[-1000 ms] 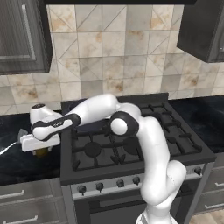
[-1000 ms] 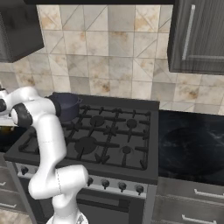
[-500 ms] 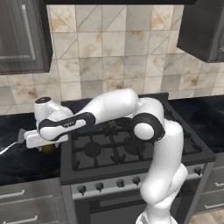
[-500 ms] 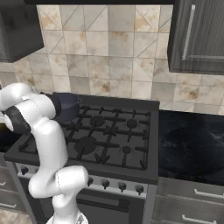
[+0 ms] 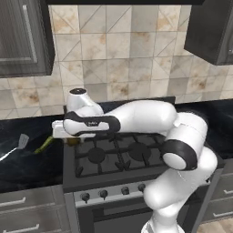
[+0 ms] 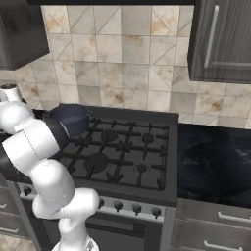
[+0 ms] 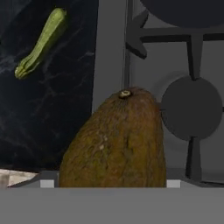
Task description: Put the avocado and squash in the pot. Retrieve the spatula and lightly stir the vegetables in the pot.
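Black stone makes up the surface [image 5: 27, 168] in the left base view, and a dark gas stove [image 5: 118, 157] stands in the middle of it. The white arm [image 5: 145, 116] reaches left across the stove, so that the pincer [image 5: 68, 135] hangs over the stove's left edge. It is clasped on the avocado [image 5: 72, 142], a small brown-olive lump that shows just under the hand. The squash [image 5: 45, 144] lies on the surface left of the stove, near the avocado but apart from it. Farther left lies the spatula [image 5: 20, 142], its head towards the wall and its thin handle running towards the near left corner.

In the right base view the pot [image 6: 71, 119], dark blue-grey, stands on the far left burner of the stove [image 6: 132, 157]. The arm [image 6: 34, 147] bends away to the left in front of it.

In the hand view the avocado [image 7: 116, 144] looms large at the bottom centre, its stem end up, close to the camera and held above the seam between the surface and the stove. We can just make out the fingertips themselves on either side of it. The squash [image 7: 41, 43] lies at the upper left on the black surface [image 7: 43, 113], slanted, green with a paler end. At the right we see a round burner [image 7: 191, 109] under its grate. A dark curved edge at the top right may be the pot, but we cannot tell.
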{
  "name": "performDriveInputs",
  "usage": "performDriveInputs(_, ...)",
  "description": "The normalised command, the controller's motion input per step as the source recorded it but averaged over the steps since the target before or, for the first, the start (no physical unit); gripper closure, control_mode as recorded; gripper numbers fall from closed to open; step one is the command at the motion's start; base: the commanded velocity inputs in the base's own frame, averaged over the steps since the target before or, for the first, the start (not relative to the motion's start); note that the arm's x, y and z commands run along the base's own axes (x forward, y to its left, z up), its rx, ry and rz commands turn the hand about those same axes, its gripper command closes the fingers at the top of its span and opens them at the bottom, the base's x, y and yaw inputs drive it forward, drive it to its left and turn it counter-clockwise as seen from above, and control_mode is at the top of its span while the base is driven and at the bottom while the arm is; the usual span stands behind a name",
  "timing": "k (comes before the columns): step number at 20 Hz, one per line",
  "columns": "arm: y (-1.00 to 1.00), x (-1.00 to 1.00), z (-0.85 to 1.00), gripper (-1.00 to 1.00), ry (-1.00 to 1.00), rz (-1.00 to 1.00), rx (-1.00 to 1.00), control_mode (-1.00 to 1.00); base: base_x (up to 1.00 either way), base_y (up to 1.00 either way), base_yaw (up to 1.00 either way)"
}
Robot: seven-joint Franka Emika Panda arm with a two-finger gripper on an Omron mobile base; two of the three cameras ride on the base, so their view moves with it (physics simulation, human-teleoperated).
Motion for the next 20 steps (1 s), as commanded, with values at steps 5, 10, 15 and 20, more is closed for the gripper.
performDriveInputs(5,-0.89,0.24,0.62,1.0,-0.01,-0.06,0.11,-1.0,0.0,0.0,0.0)
performDriveInputs(10,-0.85,0.22,0.6,1.0,-0.05,0.0,0.09,-1.0,0.0,0.0,0.0)
performDriveInputs(15,-0.72,0.83,0.3,1.0,-0.01,0.03,0.03,-1.0,0.0,0.0,0.0)
performDriveInputs(20,-0.2,0.83,0.26,1.0,0.0,0.15,-0.08,-1.0,0.0,0.0,0.0)
